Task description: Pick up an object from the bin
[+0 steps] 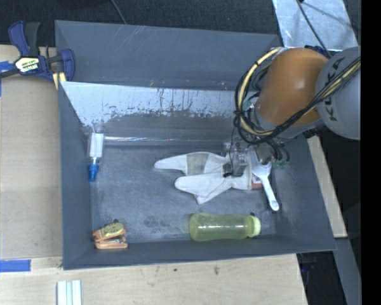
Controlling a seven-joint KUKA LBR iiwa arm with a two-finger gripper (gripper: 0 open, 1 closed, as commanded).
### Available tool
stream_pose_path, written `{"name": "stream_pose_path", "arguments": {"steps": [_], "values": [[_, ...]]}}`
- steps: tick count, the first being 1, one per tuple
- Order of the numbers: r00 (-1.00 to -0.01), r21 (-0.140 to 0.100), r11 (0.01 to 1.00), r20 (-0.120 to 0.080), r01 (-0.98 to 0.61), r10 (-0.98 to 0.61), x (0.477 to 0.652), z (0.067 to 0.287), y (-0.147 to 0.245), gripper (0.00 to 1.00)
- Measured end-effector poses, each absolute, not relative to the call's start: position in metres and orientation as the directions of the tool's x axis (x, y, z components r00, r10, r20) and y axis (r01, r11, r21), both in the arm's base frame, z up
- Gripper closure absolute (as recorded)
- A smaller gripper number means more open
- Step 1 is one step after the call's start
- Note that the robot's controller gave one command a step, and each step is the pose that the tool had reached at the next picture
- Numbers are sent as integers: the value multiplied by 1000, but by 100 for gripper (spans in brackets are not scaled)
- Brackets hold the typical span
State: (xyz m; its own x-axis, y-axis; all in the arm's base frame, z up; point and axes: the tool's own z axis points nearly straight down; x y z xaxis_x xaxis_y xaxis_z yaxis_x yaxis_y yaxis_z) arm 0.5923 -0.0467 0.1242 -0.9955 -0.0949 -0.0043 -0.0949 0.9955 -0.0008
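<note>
The gripper [236,165] is positioned at the right end of a crumpled white cloth [197,173] spread in the middle of the grey bin [178,62]. A white plastic utensil [270,192] is seen just right of the cloth. A yellow-green bottle [223,226] is laid on its side near the front wall, a small orange-brown object [110,236] is seen in the front left corner, and a white tube with a blue tip [95,152] is seen by the left wall.

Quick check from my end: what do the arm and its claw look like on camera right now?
Silver-grey arm link with dark KUKA lettering; a rounded orange-brown wrist cover ringed by looped black and yellow cables; below it a small dark metal claw.
</note>
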Motion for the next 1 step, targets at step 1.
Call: {"name": "stream_pose_path", "arguments": {"steps": [1], "values": [[-994,0,994,2,-106,-106,586,190,-52,100]]}}
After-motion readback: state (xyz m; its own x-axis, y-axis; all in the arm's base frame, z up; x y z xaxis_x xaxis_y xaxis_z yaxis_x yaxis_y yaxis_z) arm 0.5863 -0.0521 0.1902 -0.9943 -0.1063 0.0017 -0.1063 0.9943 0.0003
